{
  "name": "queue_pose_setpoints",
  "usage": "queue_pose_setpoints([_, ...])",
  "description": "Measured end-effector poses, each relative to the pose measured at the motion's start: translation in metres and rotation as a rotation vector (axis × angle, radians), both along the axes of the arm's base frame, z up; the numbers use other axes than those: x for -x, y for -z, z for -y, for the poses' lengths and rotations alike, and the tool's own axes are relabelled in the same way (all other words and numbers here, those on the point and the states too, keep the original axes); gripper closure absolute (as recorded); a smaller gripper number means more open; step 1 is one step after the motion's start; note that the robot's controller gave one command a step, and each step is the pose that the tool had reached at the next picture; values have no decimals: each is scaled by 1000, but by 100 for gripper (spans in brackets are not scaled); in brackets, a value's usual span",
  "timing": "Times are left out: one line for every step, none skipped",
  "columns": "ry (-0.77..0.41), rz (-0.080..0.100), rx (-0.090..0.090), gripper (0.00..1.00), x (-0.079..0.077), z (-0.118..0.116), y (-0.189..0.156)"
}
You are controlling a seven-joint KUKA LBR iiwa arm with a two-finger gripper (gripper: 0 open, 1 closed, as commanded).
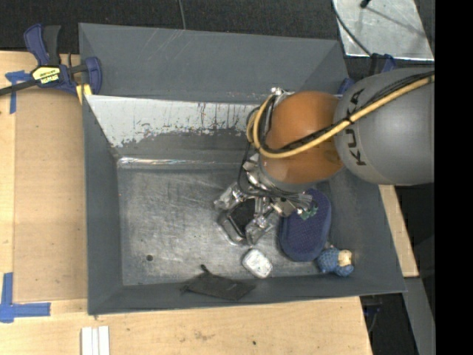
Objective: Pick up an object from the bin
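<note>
My arm's orange wrist cover hangs over the grey bin (148, 220), right of the floor's centre. The gripper (247, 214) is down at the floor on a small black block (237, 220); I cannot tell whether it is released or clenched. Just beside it, toward the right wall, lies a blue oval pouch (301, 235). A flat black scrap (218, 288) lies on the front wall, and a small white lump (256, 263) sits near the front edge.

Small black object (236, 221), bin floor (166, 220), centre-right

blue pouch (299, 239): upper-left edge hidden under gripper | arm (388, 128): cut off right
</note>
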State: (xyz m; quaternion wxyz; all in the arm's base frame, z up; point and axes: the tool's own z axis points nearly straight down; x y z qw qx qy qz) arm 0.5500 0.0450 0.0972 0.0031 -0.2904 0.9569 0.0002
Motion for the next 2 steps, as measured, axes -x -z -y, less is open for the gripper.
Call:
queue_pose_setpoints([14, -2, 3, 100, 12, 4, -70])
queue_pose_setpoints([32, -4, 2, 100, 12, -7, -126])
